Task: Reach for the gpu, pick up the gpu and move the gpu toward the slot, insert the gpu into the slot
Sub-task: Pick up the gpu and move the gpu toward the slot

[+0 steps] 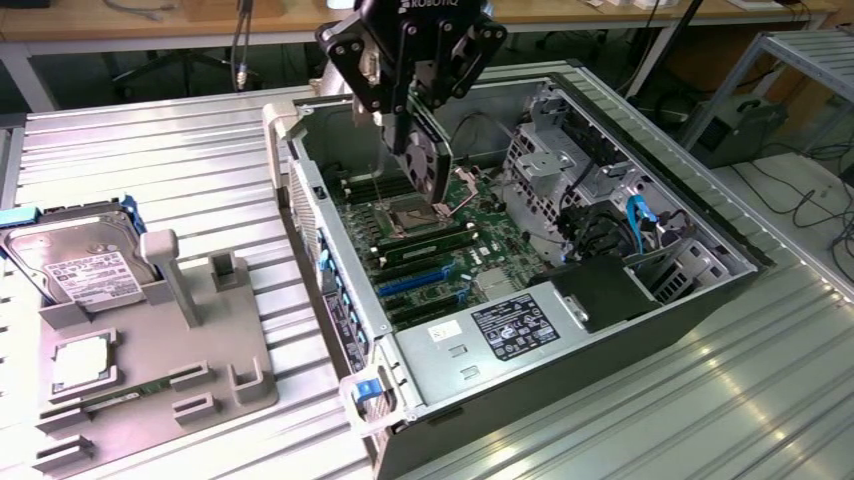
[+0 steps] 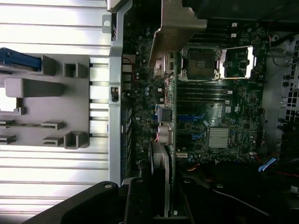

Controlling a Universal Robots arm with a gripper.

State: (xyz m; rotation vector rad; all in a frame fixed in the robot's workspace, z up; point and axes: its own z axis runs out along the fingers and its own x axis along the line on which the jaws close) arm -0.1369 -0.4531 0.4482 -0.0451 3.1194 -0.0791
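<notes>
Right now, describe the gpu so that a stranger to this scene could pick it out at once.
Find the open computer case; the black end effector hangs over its green motherboard. The gpu is the thin dark card clamped upright in it, above the processor socket. It is the one card held off the board.

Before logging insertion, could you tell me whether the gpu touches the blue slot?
Apart. In the exterior view the gripper holds the gpu over the processor socket, clear of the slot.
</notes>
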